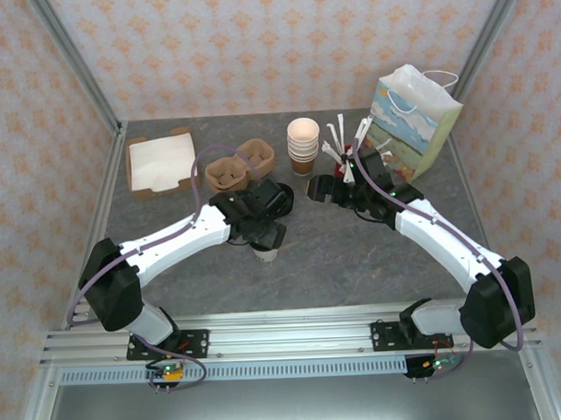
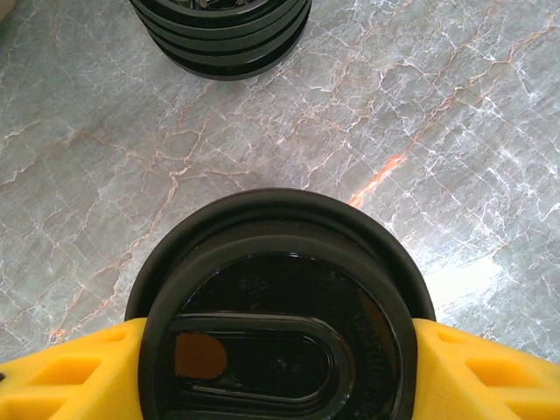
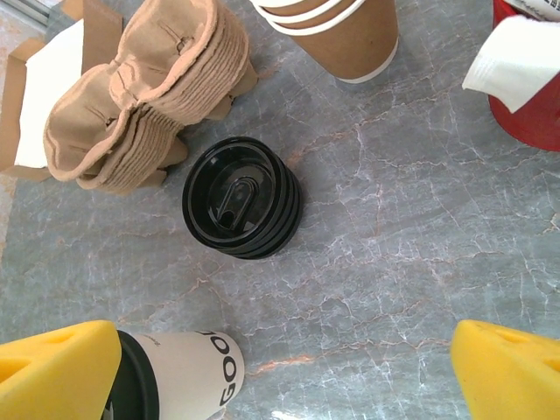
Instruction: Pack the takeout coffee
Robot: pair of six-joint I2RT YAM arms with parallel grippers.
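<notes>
- While my left gripper (image 2: 276, 376) straddles the cup (image 1: 266, 255), I judge the step in hand to be the grasp. The cup stands upright near the middle of the table (image 1: 338, 272) with its lid (image 2: 280, 306) on.
- My left fingers (image 2: 61, 372) sit high on either side of the cup, at the sides of the lid. The lid hides the cup wall, but my fingers most likely press the cup at its lid.
- Next, I think, my left fingers open again. The cup stays on the table as they let go. Squeezing too hard could buckle the paper or pop the lid.
- My left arm reaches from its base out to mid-table, with the wrist bent so the gripper points down onto the cup.
- My right gripper (image 3: 284, 381) is spread wide with nothing between its fingers. It hangs to the right of the lid stack (image 3: 241, 197), arm stretched forward and inward, with the bag off to its right.
</notes>
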